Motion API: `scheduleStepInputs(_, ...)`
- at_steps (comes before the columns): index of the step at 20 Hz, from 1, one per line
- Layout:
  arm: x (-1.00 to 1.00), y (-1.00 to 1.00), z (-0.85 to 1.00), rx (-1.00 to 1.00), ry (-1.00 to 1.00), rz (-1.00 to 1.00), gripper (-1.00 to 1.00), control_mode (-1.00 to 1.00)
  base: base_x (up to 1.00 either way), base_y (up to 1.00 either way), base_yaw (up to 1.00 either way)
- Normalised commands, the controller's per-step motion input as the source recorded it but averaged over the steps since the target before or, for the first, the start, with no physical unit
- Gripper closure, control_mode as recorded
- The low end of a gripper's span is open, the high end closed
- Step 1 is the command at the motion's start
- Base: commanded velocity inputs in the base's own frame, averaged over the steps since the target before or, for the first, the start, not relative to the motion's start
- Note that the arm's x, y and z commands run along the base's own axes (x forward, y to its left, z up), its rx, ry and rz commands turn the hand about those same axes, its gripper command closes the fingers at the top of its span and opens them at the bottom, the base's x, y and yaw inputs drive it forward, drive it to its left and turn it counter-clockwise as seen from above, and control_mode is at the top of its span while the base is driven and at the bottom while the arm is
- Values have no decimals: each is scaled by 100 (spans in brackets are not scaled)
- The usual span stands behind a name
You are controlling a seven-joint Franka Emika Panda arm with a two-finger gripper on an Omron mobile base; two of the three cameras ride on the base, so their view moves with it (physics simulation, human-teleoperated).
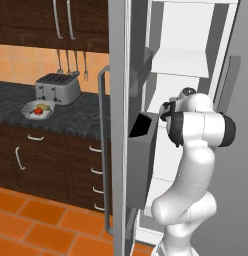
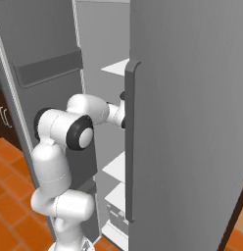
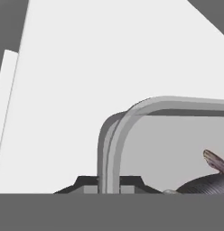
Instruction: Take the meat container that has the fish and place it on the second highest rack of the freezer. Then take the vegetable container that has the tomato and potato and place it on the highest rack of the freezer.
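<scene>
We see the tall grey freezer [image 1: 196, 60] with its door [image 1: 118, 125] swung open toward the kitchen and white racks [image 1: 178, 62] stacked inside. The white arm [image 1: 196, 165] rises from the base and bends into the open compartment; in the right base view its wrist passes behind the edge of the second, closed door [image 2: 192, 122]. To the left of the freezer runs a dark counter [image 1: 71, 117] over brown drawers, carrying a toaster [image 1: 58, 87] and, just in front of it, the vegetable container [image 1: 37, 110] with red and yellow produce. In the hand view we find the meat container [image 3: 132, 117], a clear tray with rounded corners, resting on a white rack surface [image 3: 86, 67]; the dark, scaled fish [image 3: 208, 182] lies inside at the lower right. The gripper [image 3: 108, 186] sits at the container's near rim, its jaws pressed almost together and pinching the tray's wall between the two dark tips. Which rack this is, we cannot tell.
</scene>
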Motion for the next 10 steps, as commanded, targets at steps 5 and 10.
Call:
scheduleStepInputs(5, 0, 0, 0, 0, 0, 0, -100, -100, 0, 0, 0)
scheduleStepInputs(10, 0, 0, 0, 0, 0, 0, -100, -100, 0, 0, 0)
